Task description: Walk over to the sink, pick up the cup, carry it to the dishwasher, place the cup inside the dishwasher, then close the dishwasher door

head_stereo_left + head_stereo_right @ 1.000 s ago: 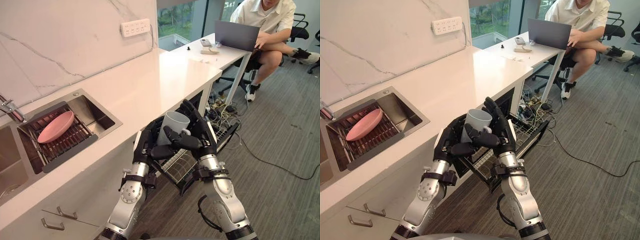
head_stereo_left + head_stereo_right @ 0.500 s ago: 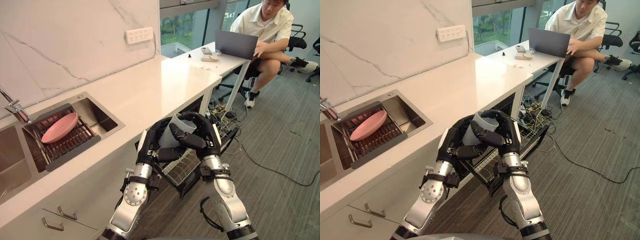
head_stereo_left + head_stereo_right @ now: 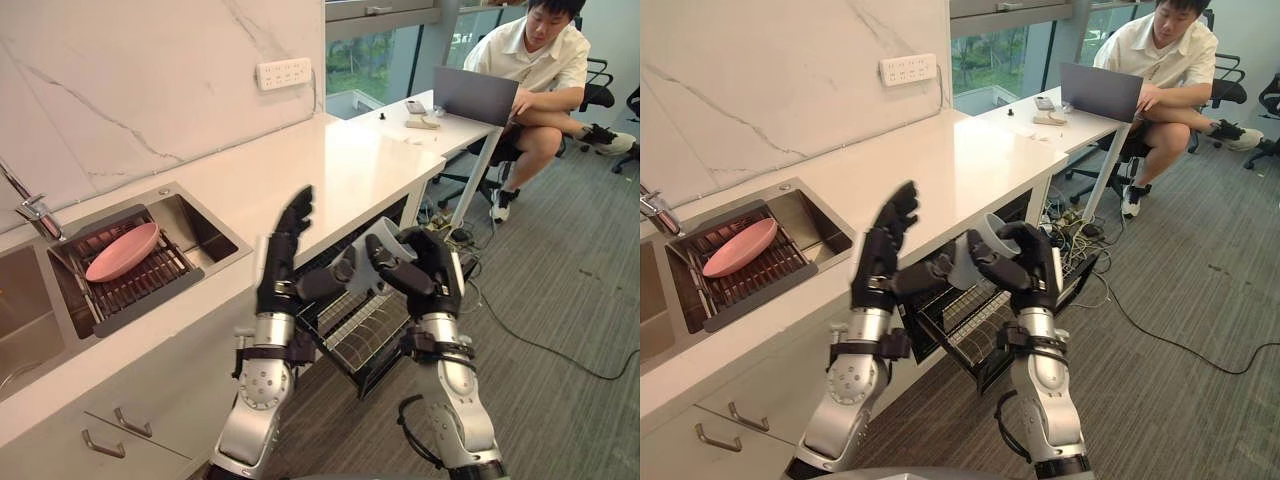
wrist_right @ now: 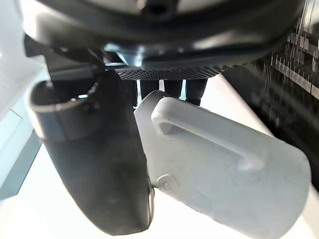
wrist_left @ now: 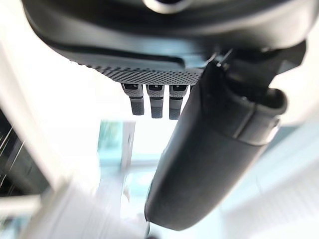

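My right hand (image 3: 428, 272) is shut on the pale grey cup (image 3: 377, 256), held tilted above the pulled-out wire rack (image 3: 357, 330) of the dishwasher under the counter. The right wrist view shows the cup (image 4: 219, 169) with its handle, lying between thumb and fingers. My left hand (image 3: 285, 250) is raised beside the cup with straight fingers, open and holding nothing; its fingers (image 5: 152, 99) look straight in the left wrist view too. The sink (image 3: 200, 230) lies to the left in the white counter.
A pink plate (image 3: 122, 251) rests on the dark drain rack in the sink, with a tap (image 3: 30, 208) behind. A person (image 3: 535, 60) sits at a laptop (image 3: 475, 95) on a white desk to the far right. Cables lie on the floor beneath that desk.
My left hand has let go of the cup and risen with fingers straightened. The right hand has kept the cup and tipped it further over the rack. The camera shifted slightly.
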You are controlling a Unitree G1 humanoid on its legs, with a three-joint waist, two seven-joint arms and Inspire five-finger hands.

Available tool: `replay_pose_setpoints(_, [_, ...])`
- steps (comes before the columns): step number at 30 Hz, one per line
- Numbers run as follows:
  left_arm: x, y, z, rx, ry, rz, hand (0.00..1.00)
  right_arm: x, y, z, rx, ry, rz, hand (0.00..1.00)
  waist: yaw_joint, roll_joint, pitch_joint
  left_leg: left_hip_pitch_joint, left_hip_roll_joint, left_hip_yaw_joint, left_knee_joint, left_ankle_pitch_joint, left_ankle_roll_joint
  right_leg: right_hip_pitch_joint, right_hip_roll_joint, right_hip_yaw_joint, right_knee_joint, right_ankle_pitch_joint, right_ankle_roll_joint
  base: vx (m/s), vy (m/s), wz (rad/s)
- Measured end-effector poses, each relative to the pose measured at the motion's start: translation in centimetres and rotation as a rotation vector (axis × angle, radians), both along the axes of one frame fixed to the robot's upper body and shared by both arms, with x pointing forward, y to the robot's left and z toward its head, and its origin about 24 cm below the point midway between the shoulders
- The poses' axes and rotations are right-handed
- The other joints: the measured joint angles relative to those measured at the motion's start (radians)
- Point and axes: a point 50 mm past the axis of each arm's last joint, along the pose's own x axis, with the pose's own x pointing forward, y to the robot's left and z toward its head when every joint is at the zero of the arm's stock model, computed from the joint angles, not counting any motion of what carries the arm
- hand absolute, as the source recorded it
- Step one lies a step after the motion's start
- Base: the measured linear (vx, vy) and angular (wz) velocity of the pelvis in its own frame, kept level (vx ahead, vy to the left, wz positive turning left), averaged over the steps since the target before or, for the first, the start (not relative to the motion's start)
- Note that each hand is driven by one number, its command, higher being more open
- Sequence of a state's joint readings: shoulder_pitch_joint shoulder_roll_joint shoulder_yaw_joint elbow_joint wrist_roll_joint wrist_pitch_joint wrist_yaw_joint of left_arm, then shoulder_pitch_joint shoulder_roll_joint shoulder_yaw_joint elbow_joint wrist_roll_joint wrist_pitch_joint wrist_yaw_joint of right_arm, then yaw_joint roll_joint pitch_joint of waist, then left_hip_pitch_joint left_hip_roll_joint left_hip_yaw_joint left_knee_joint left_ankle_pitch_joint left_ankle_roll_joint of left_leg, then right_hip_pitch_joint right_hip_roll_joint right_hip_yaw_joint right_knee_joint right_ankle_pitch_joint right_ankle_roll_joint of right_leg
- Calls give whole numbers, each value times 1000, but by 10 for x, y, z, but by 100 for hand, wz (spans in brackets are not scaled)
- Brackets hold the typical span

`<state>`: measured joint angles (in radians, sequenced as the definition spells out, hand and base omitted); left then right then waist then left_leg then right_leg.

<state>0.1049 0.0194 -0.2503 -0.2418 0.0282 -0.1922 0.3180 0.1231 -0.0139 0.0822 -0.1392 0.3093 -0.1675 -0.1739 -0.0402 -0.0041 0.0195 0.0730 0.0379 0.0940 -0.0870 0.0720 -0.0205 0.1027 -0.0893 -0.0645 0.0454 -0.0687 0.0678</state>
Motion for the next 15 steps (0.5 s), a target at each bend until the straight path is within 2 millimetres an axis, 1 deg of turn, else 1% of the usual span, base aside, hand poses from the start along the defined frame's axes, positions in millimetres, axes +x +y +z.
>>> replay_pose_setpoints(2, [-5, 17, -8, -20, 37, 74, 90, -4, -16, 2, -28, -5, -79, 30, 0, 0, 0, -2, 2, 0, 0, 0, 0, -1, 0, 0, -2, 0, 0, 0, 0, 0])
replay_pose_setpoints(3, [-7, 20, -11, -23, 50, 83, 90, -5, -20, 5, -37, -13, -98, 30, 0, 0, 0, -3, 3, 0, 0, -1, -1, -2, 0, -1, -3, 0, 0, 0, 0, 0])
replay_pose_setpoints(5, [-16, 23, -23, -59, 109, 82, 90, -7, -27, 16, -71, -60, -135, 30, 0, -1, 1, -11, 4, 0, 0, -1, -1, -8, 0, -1, -12, 3, 2, 0, 0, 0])
replay_pose_setpoints(8, [-23, 22, -33, -79, 161, 36, 90, -9, -30, 21, -125, -91, -135, 30, 0, -2, 1, -24, 5, 0, 0, -1, -1, -18, 0, -2, -12, 4, 2, 0, 0, 0])
replay_pose_setpoints(10, [-27, 20, -41, -70, 196, -13, 90, -10, -32, 16, -182, -66, -114, 30, 0, -2, 1, -37, 4, -3, 0, -1, -1, -28, -1, -6, -12, 4, 2, 9, -7, 6])
replay_pose_setpoints(12, [-30, 16, -56, -36, 257, -93, 90, -8, -38, -4, -280, 27, -82, 30, 0, -2, 2, -75, 3, -13, 6, 2, 0, -56, -2, -19, -11, 8, 4, -15, -2, 17])
replay_pose_setpoints(13, [-30, 15, -60, -28, 276, -108, 90, -8, -40, -11, -303, 59, -75, 30, 0, -2, 6, -89, 2, -18, 12, 2, 0, -63, -2, -24, -11, 10, 4, -20, 1, 25])
replay_pose_setpoints(15, [-33, 19, -78, -3, 354, -125, 90, -4, -46, -35, -389, 184, -52, 30, 1, 1, 55, -140, 0, -39, 59, -2, 0, -85, -5, -44, -6, 16, 4, -38, 4, 25])
